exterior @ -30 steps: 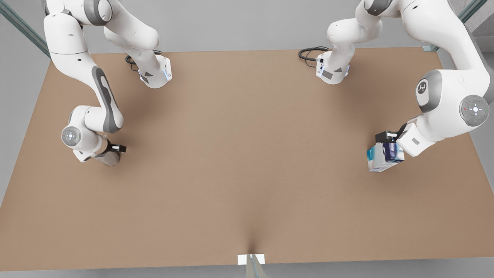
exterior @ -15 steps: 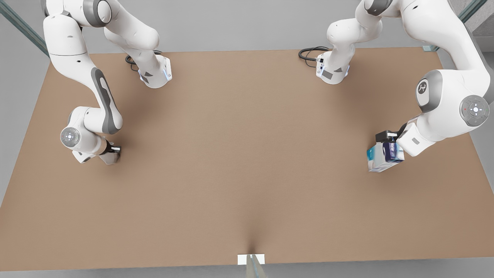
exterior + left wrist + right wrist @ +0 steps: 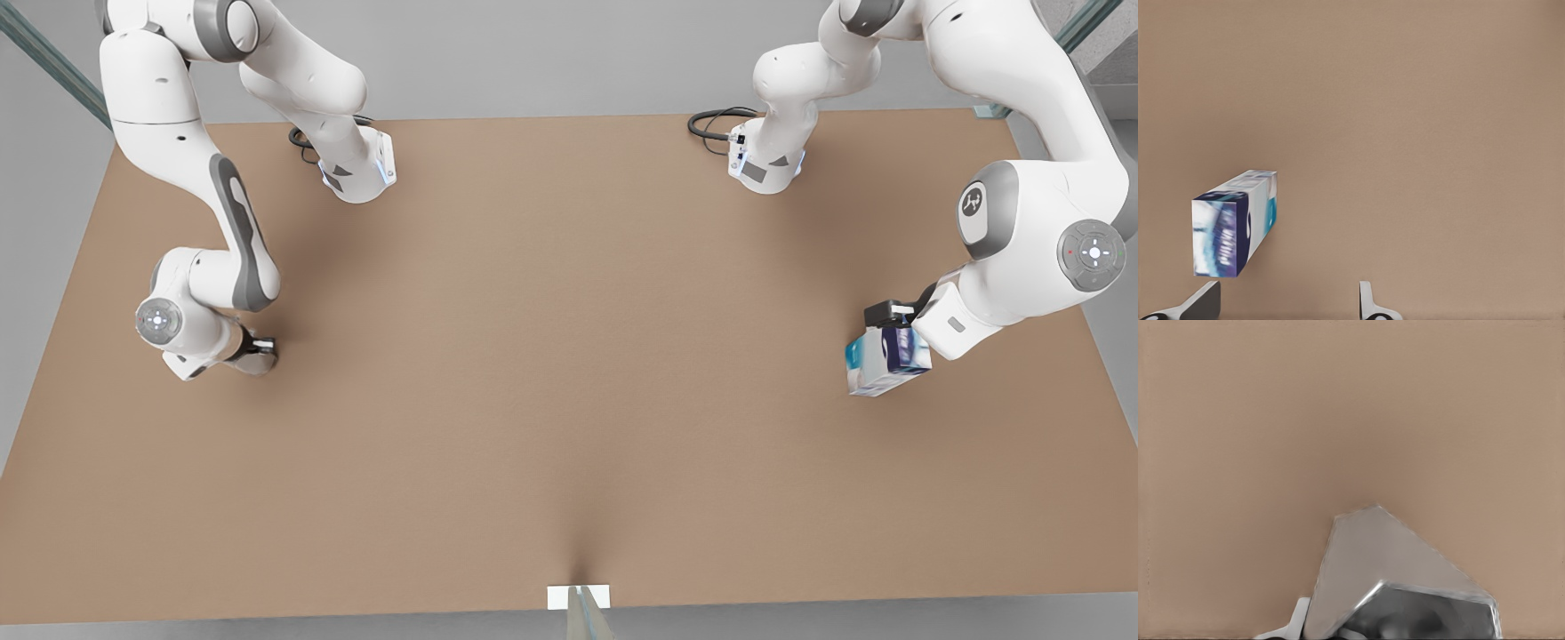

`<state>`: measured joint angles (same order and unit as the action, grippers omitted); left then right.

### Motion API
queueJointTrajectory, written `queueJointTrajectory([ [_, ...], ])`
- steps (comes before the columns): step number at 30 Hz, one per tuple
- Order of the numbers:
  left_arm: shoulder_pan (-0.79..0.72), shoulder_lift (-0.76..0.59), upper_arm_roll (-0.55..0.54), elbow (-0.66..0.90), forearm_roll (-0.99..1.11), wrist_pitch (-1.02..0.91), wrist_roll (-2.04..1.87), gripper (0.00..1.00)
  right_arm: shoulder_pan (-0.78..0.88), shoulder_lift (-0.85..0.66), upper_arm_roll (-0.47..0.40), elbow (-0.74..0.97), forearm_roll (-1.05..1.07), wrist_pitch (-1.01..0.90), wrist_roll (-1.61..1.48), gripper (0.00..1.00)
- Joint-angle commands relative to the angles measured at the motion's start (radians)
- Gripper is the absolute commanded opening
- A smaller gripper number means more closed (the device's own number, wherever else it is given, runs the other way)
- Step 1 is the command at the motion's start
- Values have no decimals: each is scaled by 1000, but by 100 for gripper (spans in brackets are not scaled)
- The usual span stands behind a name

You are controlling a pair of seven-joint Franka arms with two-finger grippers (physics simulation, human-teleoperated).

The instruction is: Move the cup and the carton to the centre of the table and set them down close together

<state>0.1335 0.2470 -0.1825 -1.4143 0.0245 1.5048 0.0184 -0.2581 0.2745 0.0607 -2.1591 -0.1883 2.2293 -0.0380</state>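
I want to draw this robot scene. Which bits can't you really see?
- Front view: the cup is mostly hidden under the right gripper.
- Right wrist view: the picture's edge cuts off part of the cup, so the grip on it cannot be judged.
- Front view: the left gripper covers part of the carton.
- Left wrist view: the carton's printing cannot be read.

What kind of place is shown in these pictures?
Most likely a simulated robot workcell, not a home: two white arms mounted on a bare brown table, with just a carton and a cup on it, against plain grey surroundings.
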Motion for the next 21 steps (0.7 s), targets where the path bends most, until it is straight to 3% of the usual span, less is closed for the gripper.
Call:
queueJointTrajectory([
  [1, 0, 0, 0, 0, 0, 0, 0, 100, 0, 0, 2, 4, -10, -3, 4, 21],
  [5, 2, 0, 1, 0, 0, 0, 3, 100, 19, -9, 22, 105, -17, -97, -60, 21],
  [9, 9, 8, 23, 0, 2, 3, 48, 100, 57, -8, 183, 179, -16, -155, -40, 21],
  [14, 63, 72, 93, -14, 2, 129, 293, 100, 281, 49, 183, 318, -8, -253, 190, 21],
  [17, 51, 43, 120, -135, 2, 268, 311, 100, 439, 130, 183, 505, -7, -390, 343, 21],
  [21, 51, 32, 127, -238, 2, 388, 311, 100, 606, 267, 172, 680, 9, -422, 570, 21],
])
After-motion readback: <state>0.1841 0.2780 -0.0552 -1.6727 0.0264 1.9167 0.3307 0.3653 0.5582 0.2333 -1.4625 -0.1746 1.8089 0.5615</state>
